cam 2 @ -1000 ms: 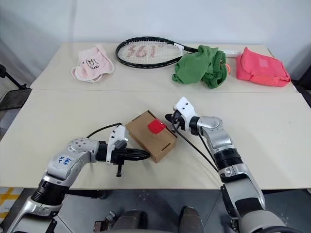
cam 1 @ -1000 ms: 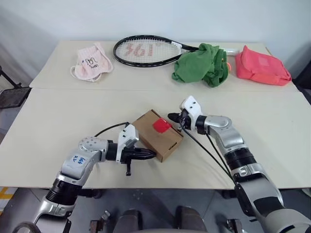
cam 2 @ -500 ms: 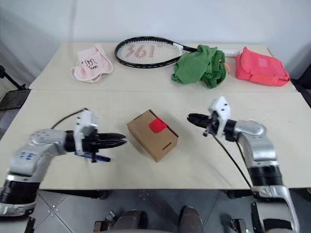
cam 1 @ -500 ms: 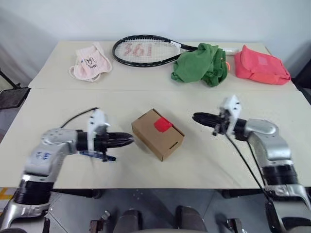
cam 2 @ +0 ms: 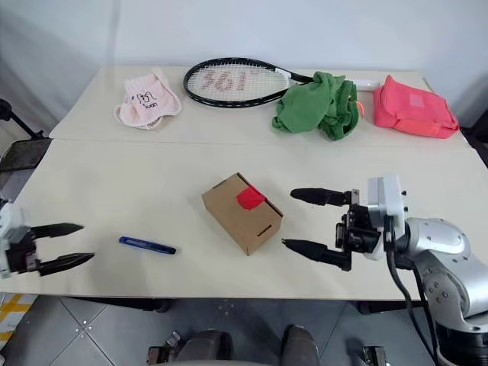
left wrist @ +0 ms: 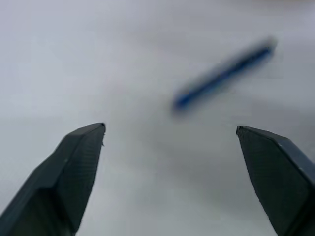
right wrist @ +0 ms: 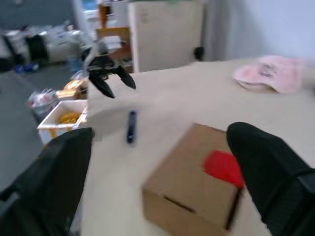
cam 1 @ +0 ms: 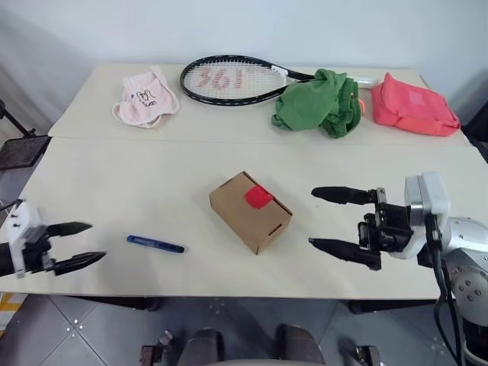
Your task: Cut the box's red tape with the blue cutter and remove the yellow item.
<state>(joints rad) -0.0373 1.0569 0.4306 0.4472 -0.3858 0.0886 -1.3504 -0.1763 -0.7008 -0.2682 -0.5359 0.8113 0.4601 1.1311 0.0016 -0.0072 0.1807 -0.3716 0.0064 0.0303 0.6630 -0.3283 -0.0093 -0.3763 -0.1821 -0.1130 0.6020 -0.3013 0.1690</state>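
Observation:
The brown box (cam 1: 250, 212) sits mid-table with its flaps shut and the red tape (cam 1: 258, 197) across the top seam. The blue cutter (cam 1: 155, 244) lies flat on the table to the left of the box, with nothing touching it. My left gripper (cam 1: 95, 242) hovers open at the table's left front edge, well left of the cutter (left wrist: 224, 73). My right gripper (cam 1: 313, 217) stands wide open just right of the box (right wrist: 197, 187), pointing at it. The yellow item is hidden.
On the far table (cam 1: 229, 122) lie a pink cloth (cam 1: 145, 97), a tennis racket (cam 1: 229, 78), a green garment (cam 1: 320, 101) and a coral-pink pouch (cam 1: 412, 105). A seam runs between the two tables behind the box.
Both grippers have drawn away from the box and opened. The left one swung far out to the left, and the blue cutter now lies free on the table. The right one pulled back.

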